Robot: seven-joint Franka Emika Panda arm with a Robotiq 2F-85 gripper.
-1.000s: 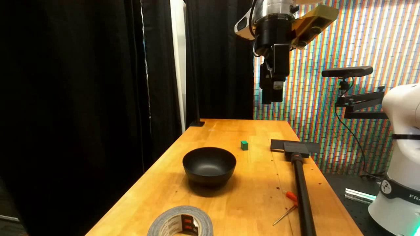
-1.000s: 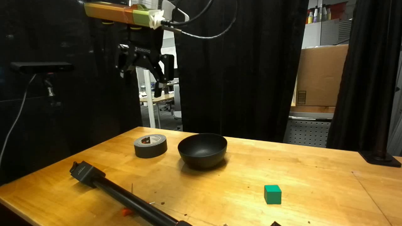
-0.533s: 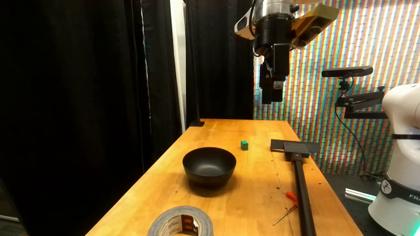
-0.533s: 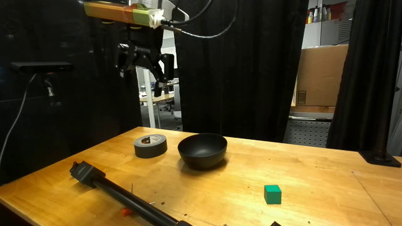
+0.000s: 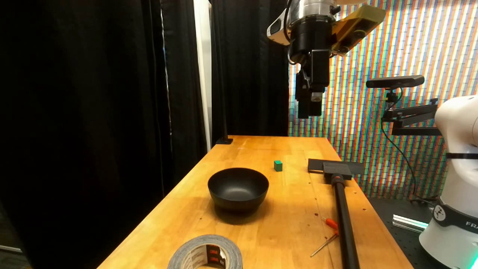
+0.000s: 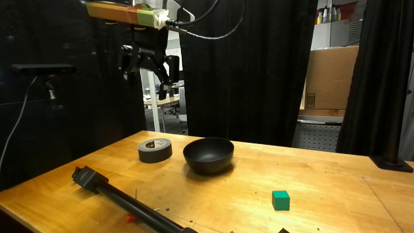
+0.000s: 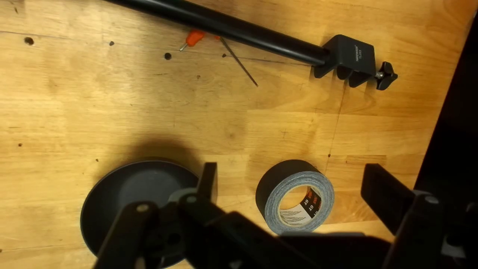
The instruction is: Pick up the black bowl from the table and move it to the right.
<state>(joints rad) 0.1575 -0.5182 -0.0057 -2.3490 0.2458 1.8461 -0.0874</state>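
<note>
The black bowl (image 5: 238, 190) stands upright on the wooden table (image 5: 287, 231). In an exterior view the bowl (image 6: 208, 157) is right of the tape roll. In the wrist view the bowl (image 7: 112, 201) is at the lower left, partly hidden behind a finger. My gripper (image 6: 145, 85) hangs high above the table, apart from the bowl. In the wrist view the gripper (image 7: 289, 179) has its fingers wide apart with nothing held between them; the tape roll shows below in the gap. In an exterior view the gripper (image 5: 312, 106) appears edge-on.
A grey tape roll (image 6: 155, 150) lies beside the bowl. A black pole with a clamp (image 6: 139, 202) lies along one side, over orange-handled tools (image 5: 330, 224). A green cube (image 6: 280, 200) sits on the table. A black post base (image 6: 390, 163) stands near the far edge.
</note>
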